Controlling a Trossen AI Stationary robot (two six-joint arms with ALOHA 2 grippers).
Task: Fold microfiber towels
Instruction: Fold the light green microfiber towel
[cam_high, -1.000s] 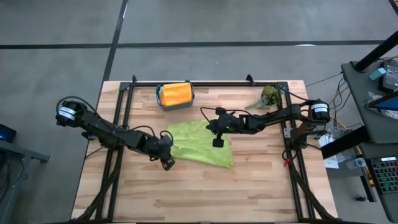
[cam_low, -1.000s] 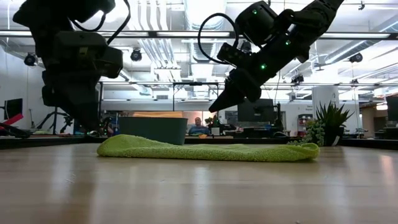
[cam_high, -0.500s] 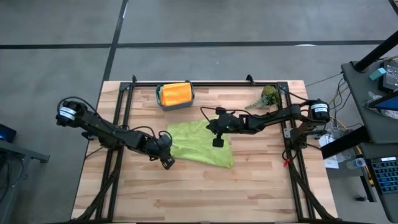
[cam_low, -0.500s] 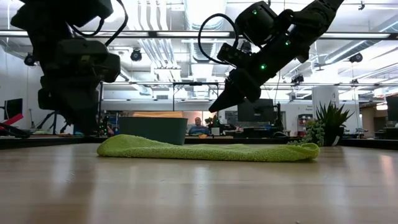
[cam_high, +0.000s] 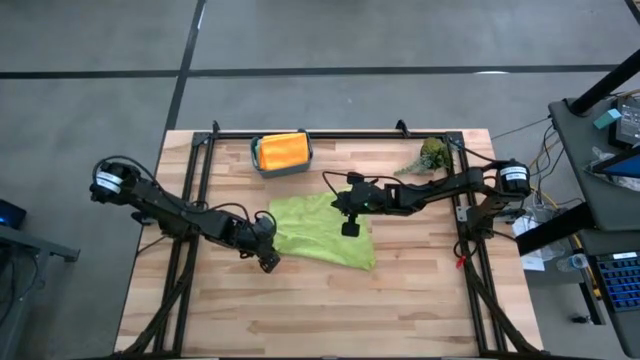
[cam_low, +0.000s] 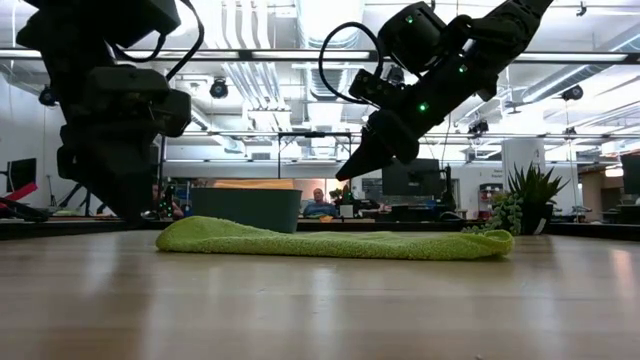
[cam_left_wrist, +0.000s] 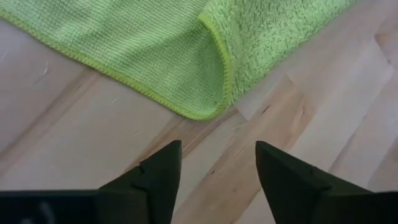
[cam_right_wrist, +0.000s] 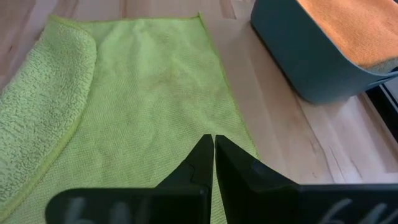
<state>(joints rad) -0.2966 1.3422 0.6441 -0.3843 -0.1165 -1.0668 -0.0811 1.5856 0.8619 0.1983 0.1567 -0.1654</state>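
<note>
Left gripper (cam_high: 268, 261): low over the bare surface (cam_high: 300, 310) at the near-left corner of the lime towel (cam_high: 322, 232), fingers apart and empty; in the left wrist view the corner, with a flap already turned over, lies just beyond the fingertips (cam_left_wrist: 163, 163).

Lime towel: spread flat near the middle of the surface, one side doubled over itself, the rest a single layer.

Bin (cam_high: 281, 153): at the far edge, left of centre, well apart from the towel; an orange towel (cam_high: 283, 150) lies inside it.

Right gripper (cam_high: 352, 228): hovers above the towel's middle with its fingers pressed together, holding nothing; the low view shows it clear of the cloth.

Sprig (cam_high: 430, 154): far right, out of the way.

Step in hand, as judged: the left gripper has a free corner before it and appears set to take a fresh hold for the next fold. To do it well, the fingers should drop astride the hem so that both layers of the flap are caught, not the top one alone. The corner should then be carried low and straight across to the opposite edge, so the hems meet square. The right gripper could press the middle down to stop the cloth sliding.
</note>
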